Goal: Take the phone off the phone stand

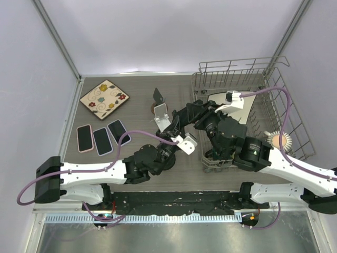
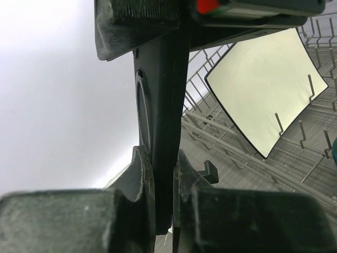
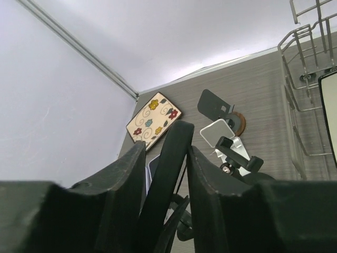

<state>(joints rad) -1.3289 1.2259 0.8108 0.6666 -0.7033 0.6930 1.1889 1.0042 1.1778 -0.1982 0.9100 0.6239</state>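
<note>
My arms meet over the tabletop [image 1: 137,100]. My left fingers [image 2: 143,182] clamp the phone [image 2: 163,105]; the right wrist view shows my right fingers [image 3: 124,184] flanking it, grip unclear.

The phone [image 2: 160,105] shows only edge-on as a dark slab. Its lower end is in sight between the left gripper's [image 2: 160,158] fingers [image 2: 143,179], and its upper end is covered by a dark block [image 2: 142,26] above them. In the right wrist view it runs down between the right gripper's [image 3: 166,145] fingers [image 3: 124,184] and off the bottom edge — whether those pads touch it cannot be told — while far to their right the white plate [image 3: 329,113] is cut by the frame.
</note>
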